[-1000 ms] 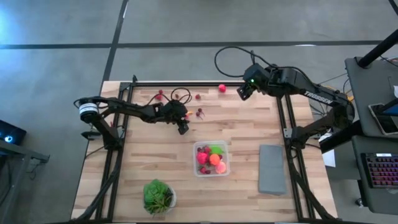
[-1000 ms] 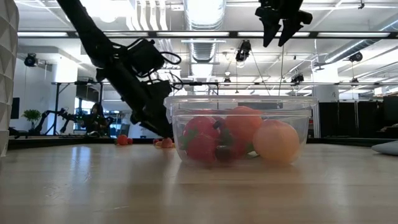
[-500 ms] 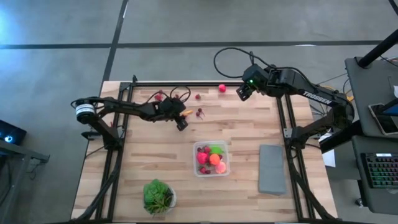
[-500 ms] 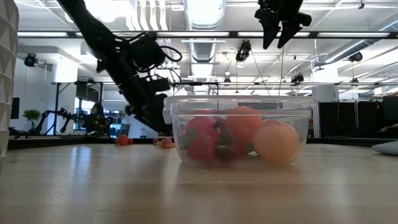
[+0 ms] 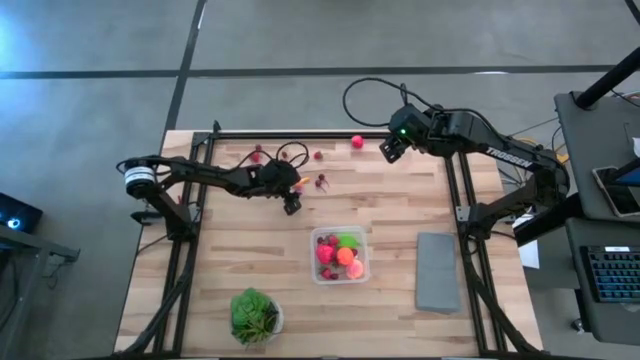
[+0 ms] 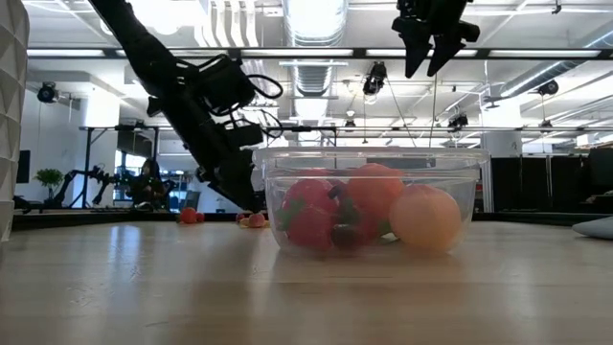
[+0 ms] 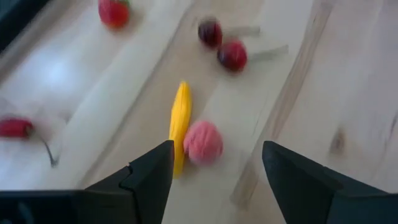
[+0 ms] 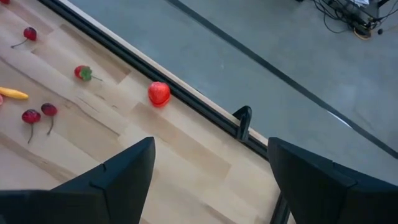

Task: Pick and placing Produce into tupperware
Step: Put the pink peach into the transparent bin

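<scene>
My left wrist view shows a slim yellow piece (image 7: 180,126) touching a bumpy pink berry (image 7: 203,142), framed by the spread, empty left gripper (image 7: 214,171). From above, the clear tupperware (image 5: 339,279) holds glossy produce mid-table. The right gripper (image 8: 208,168) hangs spread near a round red fruit (image 8: 158,93) by the rail.

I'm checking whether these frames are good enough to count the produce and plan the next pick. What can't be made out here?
- Produce deep in the tupperware: low view, front pieces hide the ones behind; high view, too small to count.
- Loose pieces at the table's far edge: low view, the left arm and tupperware block most.
- Red piece: left wrist view, blurred, kind unclear.
- Yellow piece: right wrist view, cut off by the edge.
</scene>
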`<control>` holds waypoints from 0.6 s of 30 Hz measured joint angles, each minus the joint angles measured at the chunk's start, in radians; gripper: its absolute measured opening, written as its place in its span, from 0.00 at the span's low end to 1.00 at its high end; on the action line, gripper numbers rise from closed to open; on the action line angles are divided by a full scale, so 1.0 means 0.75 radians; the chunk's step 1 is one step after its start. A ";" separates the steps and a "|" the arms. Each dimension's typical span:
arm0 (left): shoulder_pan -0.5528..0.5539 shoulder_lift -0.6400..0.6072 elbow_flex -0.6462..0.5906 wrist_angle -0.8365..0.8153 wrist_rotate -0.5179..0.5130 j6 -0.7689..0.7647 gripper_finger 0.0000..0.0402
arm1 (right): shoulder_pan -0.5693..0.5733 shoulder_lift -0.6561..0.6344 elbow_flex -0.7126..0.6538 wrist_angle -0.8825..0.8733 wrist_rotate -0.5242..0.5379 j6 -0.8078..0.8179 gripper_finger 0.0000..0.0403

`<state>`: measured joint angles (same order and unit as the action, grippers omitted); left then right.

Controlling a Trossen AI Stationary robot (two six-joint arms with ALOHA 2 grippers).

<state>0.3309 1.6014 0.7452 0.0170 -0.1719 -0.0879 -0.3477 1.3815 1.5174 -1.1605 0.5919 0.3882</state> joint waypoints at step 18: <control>0.001 0.115 0.058 0.083 0.037 -0.005 0.57 | 0.000 0.000 -0.066 -0.003 0.000 0.001 0.74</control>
<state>0.3317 1.6878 0.7891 0.0791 -0.1440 -0.0917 -0.3477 1.3815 1.4682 -1.1628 0.5919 0.3885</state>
